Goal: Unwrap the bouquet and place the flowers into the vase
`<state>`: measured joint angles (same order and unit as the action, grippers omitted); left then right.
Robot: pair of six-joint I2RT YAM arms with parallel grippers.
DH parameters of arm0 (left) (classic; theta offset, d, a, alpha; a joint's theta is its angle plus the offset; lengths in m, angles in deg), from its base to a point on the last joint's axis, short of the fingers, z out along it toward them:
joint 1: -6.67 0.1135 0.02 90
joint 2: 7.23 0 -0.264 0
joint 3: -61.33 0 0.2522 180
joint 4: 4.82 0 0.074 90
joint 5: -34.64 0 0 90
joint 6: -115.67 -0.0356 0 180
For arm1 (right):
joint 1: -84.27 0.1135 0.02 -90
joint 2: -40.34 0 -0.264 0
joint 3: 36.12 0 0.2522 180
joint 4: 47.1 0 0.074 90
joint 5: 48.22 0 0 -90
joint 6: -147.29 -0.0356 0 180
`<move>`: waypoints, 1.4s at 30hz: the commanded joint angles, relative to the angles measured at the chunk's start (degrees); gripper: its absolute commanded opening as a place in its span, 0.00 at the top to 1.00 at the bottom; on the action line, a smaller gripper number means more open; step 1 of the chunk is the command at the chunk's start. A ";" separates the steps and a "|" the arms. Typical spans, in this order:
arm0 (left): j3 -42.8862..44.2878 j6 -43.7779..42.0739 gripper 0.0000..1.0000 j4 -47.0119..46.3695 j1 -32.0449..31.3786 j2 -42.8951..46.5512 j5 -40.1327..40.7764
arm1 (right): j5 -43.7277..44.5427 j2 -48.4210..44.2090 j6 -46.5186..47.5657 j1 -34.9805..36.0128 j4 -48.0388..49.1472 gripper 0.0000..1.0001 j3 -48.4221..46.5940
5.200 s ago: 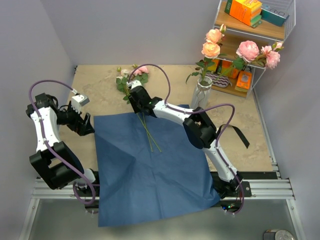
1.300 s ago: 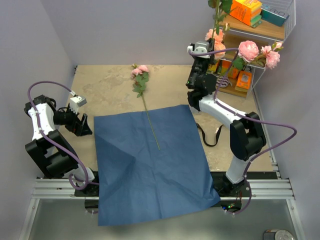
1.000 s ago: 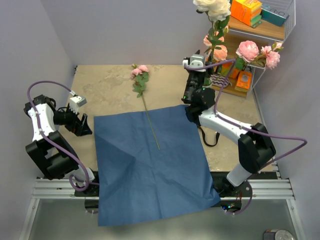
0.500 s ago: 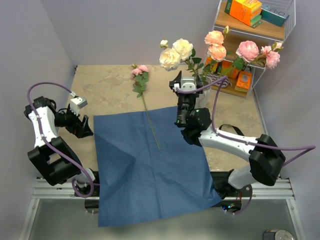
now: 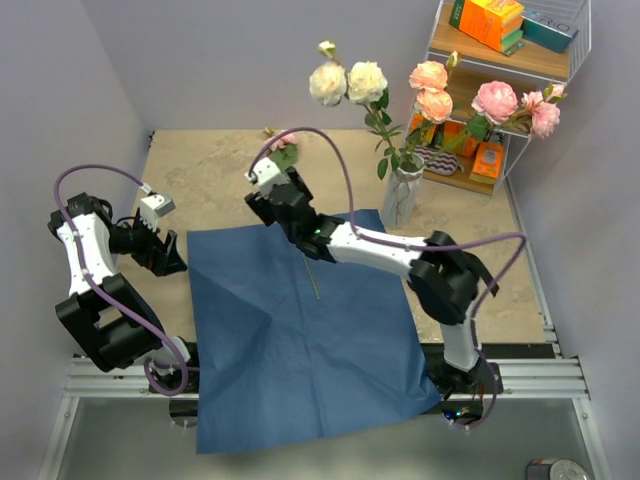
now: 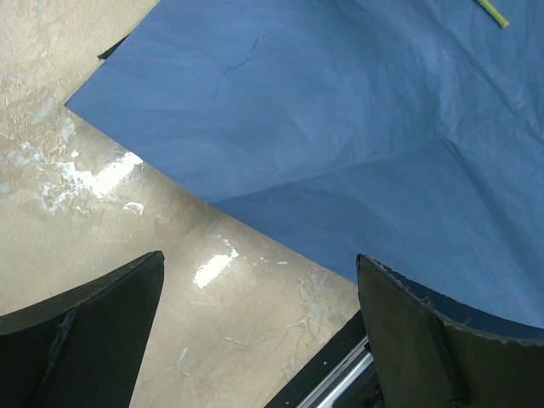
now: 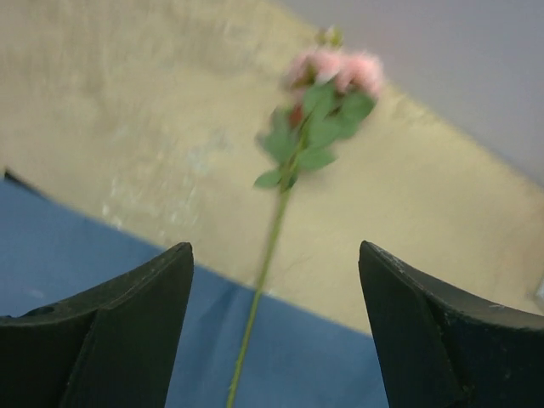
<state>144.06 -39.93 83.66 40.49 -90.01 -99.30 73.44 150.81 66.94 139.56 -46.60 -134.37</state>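
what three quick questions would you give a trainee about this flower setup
1. True or false: every flower is already in the vase.
2. What is between the fingers of the left gripper? A) a stem B) nothing C) a rose head
3. What colour are the highest roses in the vase?

Key
1. False. One pink rose lies on the table. Its stem reaches onto the blue paper, and the open right gripper faces it.
2. B. It is open over the table at the paper's edge.
3. Cream.
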 commanded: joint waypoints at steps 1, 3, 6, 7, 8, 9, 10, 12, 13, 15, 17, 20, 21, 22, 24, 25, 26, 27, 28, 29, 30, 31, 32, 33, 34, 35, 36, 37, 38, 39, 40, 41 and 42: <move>0.02 -0.67 0.01 0.60 0.98 1.49 -1.32 | -5.46 8.76 -7.79 -0.27 -18.81 0.18 -13.48; 0.11 -0.67 0.01 0.60 1.07 1.40 -1.32 | -5.13 16.58 -11.39 -1.41 -27.33 0.21 -22.97; 0.29 -0.84 0.01 0.60 1.16 1.31 -1.23 | -6.60 22.67 -15.00 -3.51 -31.84 0.25 -29.85; 0.29 -0.84 0.01 0.60 1.24 1.40 -1.23 | -7.13 23.37 -15.62 -4.04 -32.01 0.26 -30.73; 0.29 -0.93 0.01 0.60 1.42 1.40 -1.15 | -7.57 25.30 -17.02 -5.18 -32.54 0.26 -32.91; 0.38 -1.10 0.01 0.60 1.33 1.40 -1.14 | -8.80 26.27 -17.73 -5.80 -33.24 0.27 -34.50; 0.38 -1.19 0.01 0.52 1.51 1.48 -1.06 | -8.90 27.41 -18.61 -6.33 -34.90 0.28 -36.08; 0.46 -1.28 0.01 0.52 1.51 1.48 -0.97 | -8.46 30.05 -19.14 -7.30 -36.14 0.28 -40.13; 0.46 -1.37 0.01 0.60 1.60 1.48 -0.88 | -7.93 30.58 -19.05 -7.73 -36.23 0.28 -40.84; 0.46 -1.54 0.01 0.60 1.51 1.31 -0.88 | -7.75 31.55 -19.14 -8.26 -35.97 0.28 -41.63; 0.46 -1.63 0.01 0.52 1.68 1.13 -0.88 | -8.89 32.34 -19.75 -9.05 -36.14 0.29 -42.60; 0.73 -1.63 0.01 0.60 1.68 0.61 -0.88 | -11.09 33.92 -20.72 -9.93 -37.11 0.31 -43.83; 0.81 -1.72 0.01 0.60 1.77 0.34 -0.88 | -11.53 34.28 -20.90 -10.11 -37.29 0.32 -44.01; 0.82 -1.72 0.01 0.60 1.86 0.25 -1.05 | -12.05 34.71 -21.07 -10.29 -37.38 0.32 -44.01; 0.82 -1.90 0.01 0.60 1.86 -0.01 -1.14 | -13.29 35.16 -21.08 -10.29 -37.38 0.33 -43.92; 0.82 -1.98 0.01 0.60 1.95 -0.10 -1.14 | -13.73 35.42 -20.99 -10.37 -37.20 0.34 -43.83; 0.82 -2.07 0.01 0.60 1.86 -0.18 -1.06 | -14.34 35.60 -20.99 -10.46 -37.11 0.34 -43.92; 0.90 -2.07 0.01 0.60 1.86 -0.45 -1.14 | -14.52 35.69 -20.99 -10.46 -37.11 0.35 -43.83; 0.90 -2.07 0.01 0.52 1.95 -0.54 -1.14 | -14.61 36.12 -21.42 -10.64 -37.37 0.36 -44.18; 1.08 -2.16 0.01 0.60 1.95 -0.62 -1.14 | -14.70 36.30 -21.60 -10.73 -37.46 0.36 -44.36; 1.17 -2.16 0.01 0.60 2.03 -0.54 -1.14 | -14.61 36.39 -21.78 -10.73 -37.46 0.37 -44.53; 1.17 -2.25 0.01 0.60 2.12 -0.54 -1.06 | -14.52 36.65 -22.04 -10.81 -37.46 0.38 -44.80; 1.34 -2.25 0.01 0.60 2.12 -0.54 -1.06 | -14.52 37.00 -22.13 -10.81 -37.46 0.39 -44.89; 1.34 -2.16 0.01 0.60 2.04 -0.54 -0.97 | -14.26 37.35 -22.22 -10.90 -37.73 0.41 -45.24; 1.43 -2.25 0.01 0.60 2.21 -0.62 -0.79 | -14.26 37.70 -22.65 -10.90 -38.08 0.44 -45.93; 1.43 -2.16 0.01 0.60 2.30 -0.63 -0.79 | -14.08 38.40 -22.92 -11.08 -38.25 0.45 -46.38; 1.43 -2.16 0.01 0.60 2.30 -0.80 -0.79 | -14.17 38.50 -23.27 -11.08 -38.43 0.47 -46.56; 1.43 -2.16 0.01 0.60 2.47 -0.89 -0.62 | -14.08 38.67 -23.53 -11.17 -38.17 0.53 -46.47; 1.43 -2.07 0.01 0.60 2.48 -0.98 -0.53 | -14.17 38.94 -23.54 -11.08 -38.08 0.55 -46.47; 1.52 -2.07 0.01 0.60 2.65 -1.06 -0.36 | -14.00 38.94 -23.54 -11.08 -38.08 0.58 -46.47; 1.69 -2.07 0.01 0.60 2.74 -1.24 -0.27 | -13.12 39.03 -23.36 -11.08 -38.08 0.61 -46.38; 2.04 -2.07 0.01 0.60 2.83 -1.15 -0.35 | -13.03 39.29 -23.27 -10.99 -38.17 0.65 -46.47; 2.13 -2.07 0.01 0.60 3.09 -1.15 -0.27 | -12.94 39.46 -22.84 -10.90 -38.69 0.67 -46.47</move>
<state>144.08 -40.18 83.66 42.46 -90.91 -99.02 60.11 188.82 44.49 128.83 -83.54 -179.13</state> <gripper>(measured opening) 0.992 0.371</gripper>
